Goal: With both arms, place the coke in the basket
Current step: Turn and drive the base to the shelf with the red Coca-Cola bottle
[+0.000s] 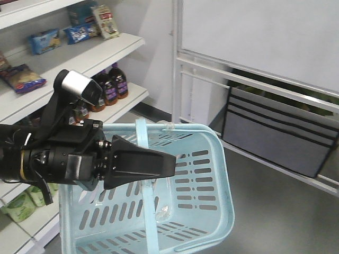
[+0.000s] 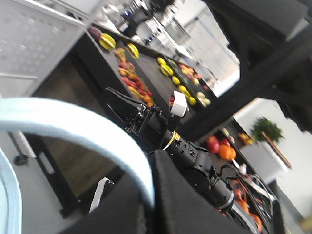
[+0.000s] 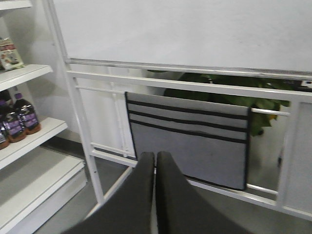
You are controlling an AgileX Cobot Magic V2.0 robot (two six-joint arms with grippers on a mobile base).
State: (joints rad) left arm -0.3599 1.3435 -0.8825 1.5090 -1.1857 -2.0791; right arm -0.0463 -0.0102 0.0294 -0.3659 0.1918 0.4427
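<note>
Left gripper (image 1: 170, 161) clamps the basket (image 1: 226, 196) by its handle (image 1: 150, 206), right gripper (image 3: 155, 158) is closed and empty (no coke in sight), so fetching and placing remain.

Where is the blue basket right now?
In the front view, the basket fills the lower middle of the picture. The left gripper reaches across in front of it, and the dark bottles stand on a shelf behind it to the left.

Light blue slotted basket (image 1: 221, 174) hangs tilted in midair.
</note>
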